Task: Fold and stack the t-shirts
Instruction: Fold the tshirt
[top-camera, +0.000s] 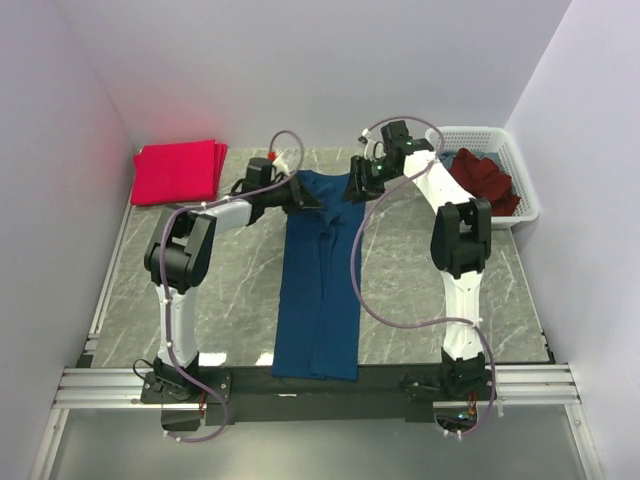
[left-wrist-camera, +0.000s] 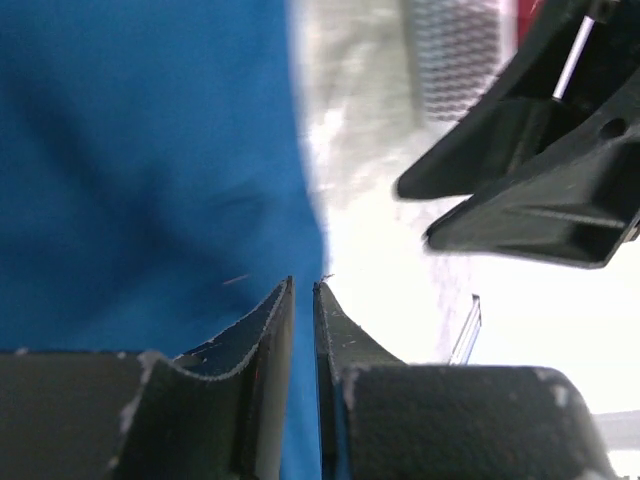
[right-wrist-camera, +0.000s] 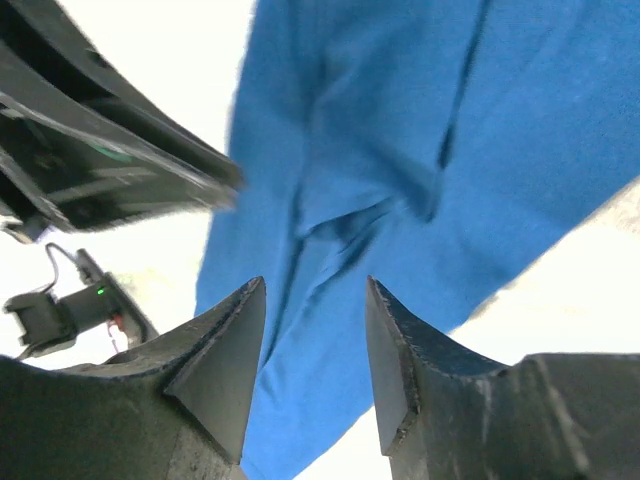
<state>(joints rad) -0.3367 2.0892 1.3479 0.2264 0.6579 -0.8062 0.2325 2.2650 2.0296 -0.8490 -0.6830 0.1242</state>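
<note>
A blue t-shirt (top-camera: 320, 290) lies folded into a long narrow strip from the far middle of the table to its near edge. My left gripper (top-camera: 300, 195) is above the middle of the strip's far part. In the left wrist view the left gripper (left-wrist-camera: 303, 283) is nearly closed, with blue cloth (left-wrist-camera: 140, 170) in the thin gap. My right gripper (top-camera: 358, 185) hovers at the far right corner. The right wrist view has the right gripper (right-wrist-camera: 315, 285) open above the wrinkled shirt (right-wrist-camera: 420, 120), holding nothing. Pinkish-red t-shirts (top-camera: 178, 170) are stacked at the far left.
A white lattice basket (top-camera: 490, 132) stands at the far right with a dark maroon t-shirt (top-camera: 485, 180) in it. The two wrists are close together over the shirt's far end. Grey marble table (top-camera: 230, 290) shows on both sides of the strip.
</note>
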